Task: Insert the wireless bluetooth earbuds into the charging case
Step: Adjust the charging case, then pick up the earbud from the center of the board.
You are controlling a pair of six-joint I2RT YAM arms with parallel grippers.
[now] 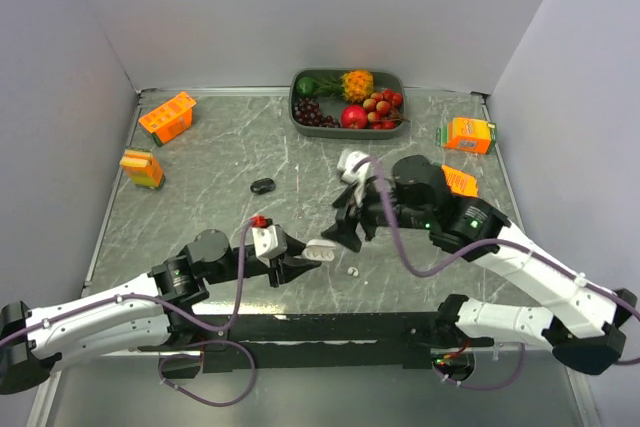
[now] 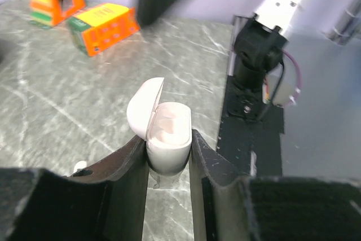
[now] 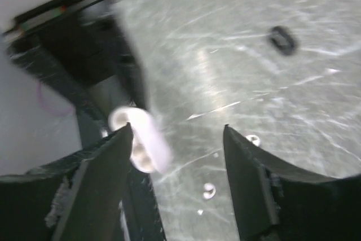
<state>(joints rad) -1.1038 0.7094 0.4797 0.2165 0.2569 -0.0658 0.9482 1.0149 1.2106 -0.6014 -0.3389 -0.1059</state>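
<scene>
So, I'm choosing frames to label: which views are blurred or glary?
Right wrist: motion-smeared throughout, white oval charging case soft, glare streak on the grey marble tabletop. Left wrist: case fairly crisp, orange cardboard boxes behind defocused. Top external: sharp, evenly lit.

The right tool (image 3: 176, 131) stands spread wide, a blurred white charging case (image 3: 140, 142) just beside one finger

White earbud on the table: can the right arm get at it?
Likely yes: the right gripper is open high above the white earbud, nothing lies over it; the case held by the left gripper is well above the table.
</scene>
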